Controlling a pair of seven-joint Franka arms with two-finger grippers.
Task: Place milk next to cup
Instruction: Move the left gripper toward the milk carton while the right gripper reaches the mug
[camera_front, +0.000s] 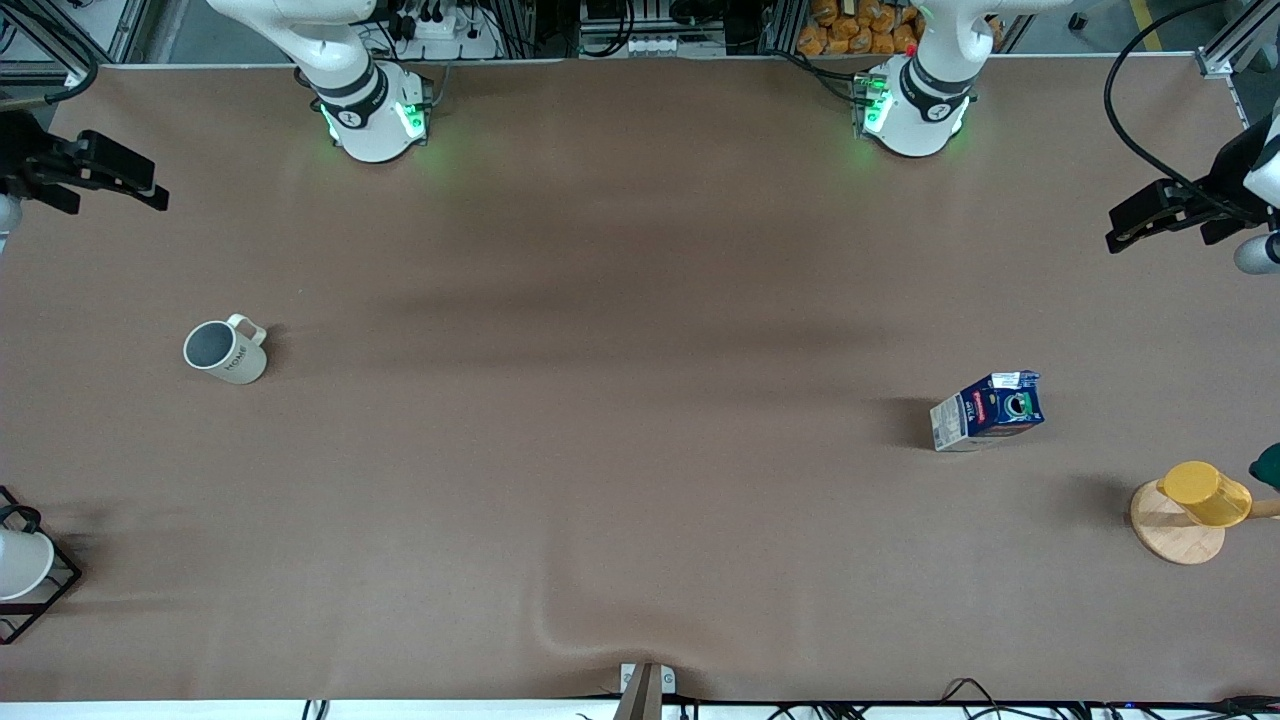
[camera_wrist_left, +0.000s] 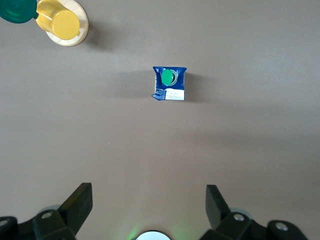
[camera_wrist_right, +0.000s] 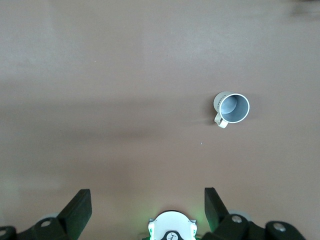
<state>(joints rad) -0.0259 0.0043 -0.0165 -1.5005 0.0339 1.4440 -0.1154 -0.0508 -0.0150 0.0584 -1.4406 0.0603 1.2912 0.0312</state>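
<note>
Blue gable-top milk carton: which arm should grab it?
Left. The blue gable-top milk carton stands toward the left arm's end, under the open left gripper; the open right gripper is over the cream-white mug.

I work in a robotics lab. My two arms are bolted to a wide desk (camera_front: 640, 480) under brown covering, their bases (camera_front: 372, 120) lit green. Along its edge run aluminium framing (camera_front: 1225, 50), power strips (camera_front: 640, 44) and loose cables (camera_front: 1125, 110).

Both end effectors up high, fingers wide apart (left (camera_wrist_left: 148, 205), right (camera_wrist_right: 147, 207)), arms waiting at table ends.
</note>
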